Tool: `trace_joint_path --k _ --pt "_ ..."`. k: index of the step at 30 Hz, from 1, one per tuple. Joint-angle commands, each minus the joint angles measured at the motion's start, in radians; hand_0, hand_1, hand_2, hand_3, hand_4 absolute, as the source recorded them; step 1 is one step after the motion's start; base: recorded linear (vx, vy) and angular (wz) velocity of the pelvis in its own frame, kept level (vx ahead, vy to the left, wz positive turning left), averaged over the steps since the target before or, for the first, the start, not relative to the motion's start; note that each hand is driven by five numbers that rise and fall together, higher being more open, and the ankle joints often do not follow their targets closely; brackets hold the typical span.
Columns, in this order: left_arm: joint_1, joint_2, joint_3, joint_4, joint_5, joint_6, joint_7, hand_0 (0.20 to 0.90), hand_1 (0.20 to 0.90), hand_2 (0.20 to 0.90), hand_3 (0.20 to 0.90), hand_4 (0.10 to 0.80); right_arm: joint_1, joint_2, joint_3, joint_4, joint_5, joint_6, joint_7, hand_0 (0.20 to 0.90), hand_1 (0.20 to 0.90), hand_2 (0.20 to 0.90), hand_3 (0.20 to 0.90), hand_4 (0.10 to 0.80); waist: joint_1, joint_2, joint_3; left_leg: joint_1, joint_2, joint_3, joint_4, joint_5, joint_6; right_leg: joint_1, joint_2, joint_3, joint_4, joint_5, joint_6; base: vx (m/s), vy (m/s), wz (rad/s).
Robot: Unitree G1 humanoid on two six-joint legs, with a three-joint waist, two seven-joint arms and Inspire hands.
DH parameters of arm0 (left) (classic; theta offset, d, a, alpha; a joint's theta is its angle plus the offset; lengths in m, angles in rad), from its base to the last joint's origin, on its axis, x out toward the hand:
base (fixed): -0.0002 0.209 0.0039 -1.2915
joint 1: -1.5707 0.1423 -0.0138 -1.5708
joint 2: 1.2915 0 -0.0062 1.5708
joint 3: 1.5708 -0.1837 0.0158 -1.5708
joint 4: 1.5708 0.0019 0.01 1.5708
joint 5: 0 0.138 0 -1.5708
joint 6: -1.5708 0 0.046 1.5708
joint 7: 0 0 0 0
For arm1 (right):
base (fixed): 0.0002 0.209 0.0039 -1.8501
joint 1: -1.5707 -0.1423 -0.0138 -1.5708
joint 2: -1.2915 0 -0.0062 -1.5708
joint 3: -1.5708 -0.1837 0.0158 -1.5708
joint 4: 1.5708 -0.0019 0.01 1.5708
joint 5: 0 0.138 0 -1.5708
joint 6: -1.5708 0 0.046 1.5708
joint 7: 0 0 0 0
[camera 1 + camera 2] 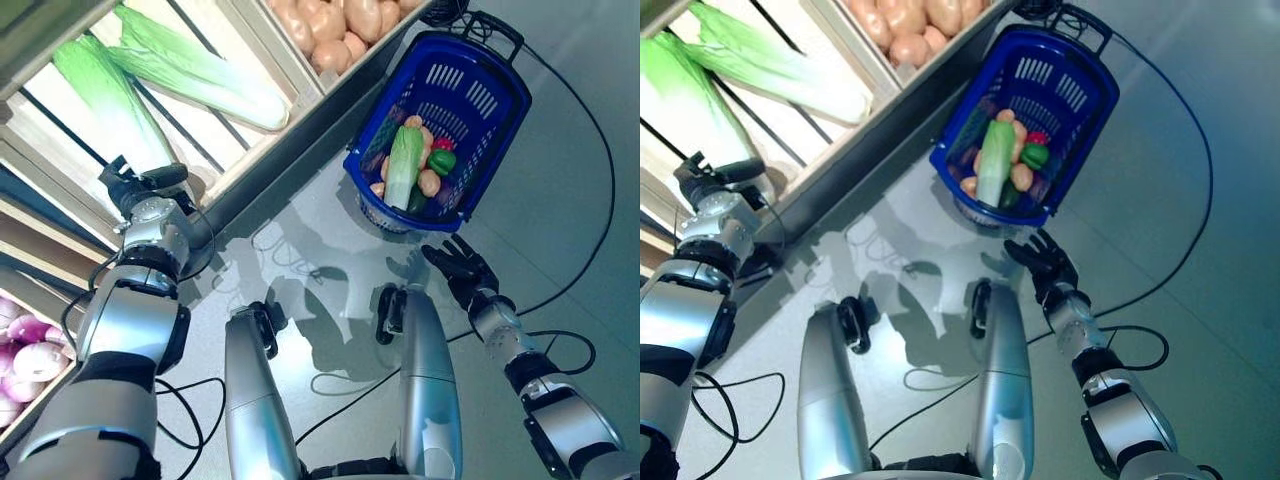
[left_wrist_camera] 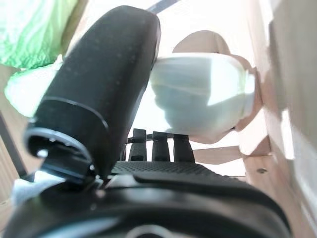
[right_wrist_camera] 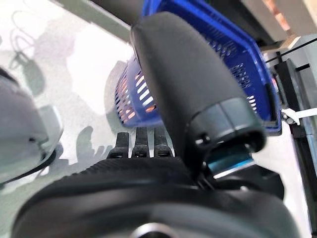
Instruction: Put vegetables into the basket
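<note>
On the floor near the robot, the right hand point(image 1: 462, 268) hovers with fingers spread and straight, holding nothing, just short of the blue basket point(image 1: 500, 110). The basket holds a cabbage point(image 1: 404, 165), a green pepper point(image 1: 441, 161) and potatoes point(image 1: 429, 182). Farther off, at the wooden crate's point(image 1: 262, 60) front edge, the left hand point(image 1: 140, 183) reaches beside a loose cabbage point(image 1: 100, 95); I cannot tell how its fingers stand.
</note>
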Motion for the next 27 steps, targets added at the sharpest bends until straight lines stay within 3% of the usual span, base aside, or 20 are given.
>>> trace_joint_path --k 1,8,15,16,18,27 --pt "0.010 0.059 -0.030 0.007 0.014 -0.046 -0.018 0.300 0.300 0.300 0.300 0.400 -0.007 -0.046 -0.068 -0.029 0.069 -0.069 0.018 0.900 0.900 0.900 0.900 0.800 -0.012 0.019 -0.038 0.107 0.025 0.053 0.042 -0.183 0.022 0.139 -0.038 -0.006 -0.061 -0.058 0.014 0.000 0.000 0.00" --pt "0.076 0.093 0.007 0.007 0.030 -0.086 -0.020 0.300 0.300 0.300 0.300 0.400 0.020 -0.046 -0.085 -0.027 0.072 -0.084 0.021 0.900 0.900 0.900 0.900 0.800 -0.013 0.033 -0.080 0.244 0.032 0.085 -0.079 -0.154 0.022 0.264 -0.032 -0.015 -0.149 -0.056 0.009 0.025 0.001 -0.02" --pt "0.179 0.105 0.059 -0.052 0.044 -0.122 -0.044 0.300 0.300 0.300 0.300 0.400 0.079 -0.017 -0.089 -0.073 0.038 -0.117 0.028 0.900 0.900 0.900 0.900 0.800 -0.008 0.045 -0.145 0.396 0.019 0.117 -0.213 -0.120 0.028 0.402 -0.029 -0.034 -0.248 -0.042 -0.001 0.058 -0.014 -0.03" --pt "0.214 0.103 0.079 -0.075 0.042 -0.141 -0.048 0.300 0.300 0.300 0.300 0.400 0.101 -0.009 -0.093 -0.092 0.014 -0.125 0.014 0.900 0.900 0.900 0.900 0.800 -0.005 0.049 -0.166 0.429 0.015 0.131 -0.275 -0.074 0.037 0.437 -0.027 -0.043 -0.301 -0.005 -0.011 0.010 -0.048 0.08" --pt "0.239 0.101 0.093 -0.092 0.046 -0.154 -0.051 0.300 0.300 0.300 0.300 0.400 0.116 -0.004 -0.094 -0.103 0.003 -0.132 0.017 0.900 0.900 0.900 0.900 0.800 -0.002 0.052 -0.181 0.461 0.012 0.136 -0.311 -0.061 0.039 0.468 -0.027 -0.050 -0.329 0.002 -0.012 0.027 -0.055 0.09" --pt "0.514 -0.047 0.194 -0.321 0.125 -0.269 0.025 0.300 0.300 0.300 0.300 0.400 0.261 0.078 -0.098 -0.292 -0.091 -0.281 -0.092 0.900 0.900 0.900 0.900 0.800 0.033 0.057 -0.283 0.675 -0.030 0.132 -0.548 0.016 0.039 0.717 -0.002 -0.106 -0.581 0.062 -0.012 0.087 -0.060 0.04"
